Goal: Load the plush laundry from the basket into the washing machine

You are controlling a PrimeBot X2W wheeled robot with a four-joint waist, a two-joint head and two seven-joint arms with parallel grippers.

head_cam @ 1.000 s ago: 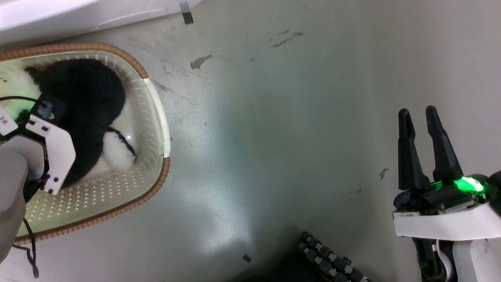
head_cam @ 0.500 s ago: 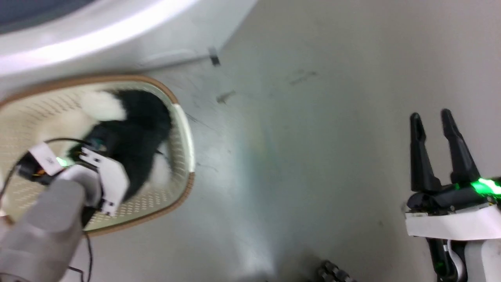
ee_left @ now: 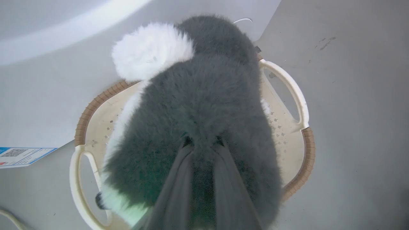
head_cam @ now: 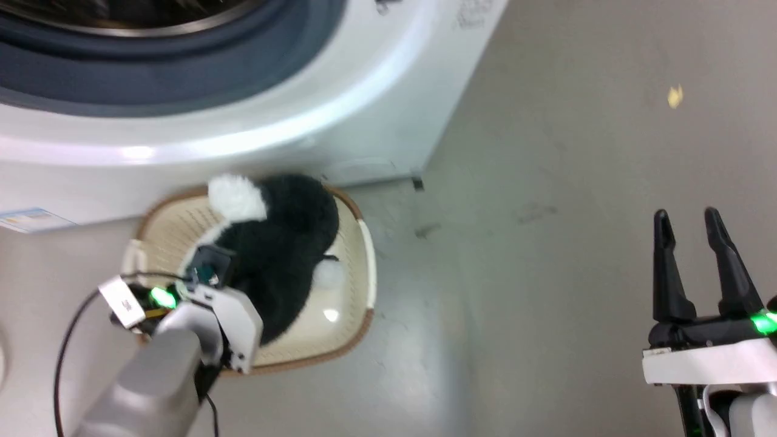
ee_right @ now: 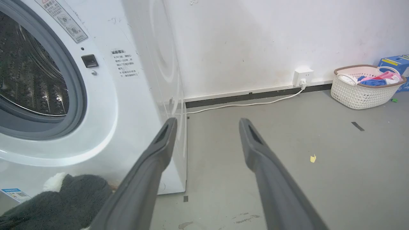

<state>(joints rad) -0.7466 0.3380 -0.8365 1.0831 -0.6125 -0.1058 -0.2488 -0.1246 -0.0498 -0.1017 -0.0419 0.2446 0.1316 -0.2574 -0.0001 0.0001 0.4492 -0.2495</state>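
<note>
At eight o'clock, over the cream perforated basket (head_cam: 363,267) beside the white washing machine (head_cam: 340,115), the left end effector (ee_left: 203,141) pinches the fluffy plush laundry (ee_left: 207,92); the right end effector (head_cam: 689,223) gapes above grey floor (head_cam: 516,315).

Scuffed grey floor (ee_right: 351,191), white wall (ee_right: 255,41)

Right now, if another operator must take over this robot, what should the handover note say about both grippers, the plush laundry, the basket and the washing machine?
Left gripper: shut on the plush laundry, fingers sunk in its fur, holding it over the basket.
Right gripper: open, empty, above the floor.
The basket stands on the floor just in front of the washing machine; the drum mouth is uncovered.
Done: plush gripped and raised.
Left: carry it into the drum, release.
</note>
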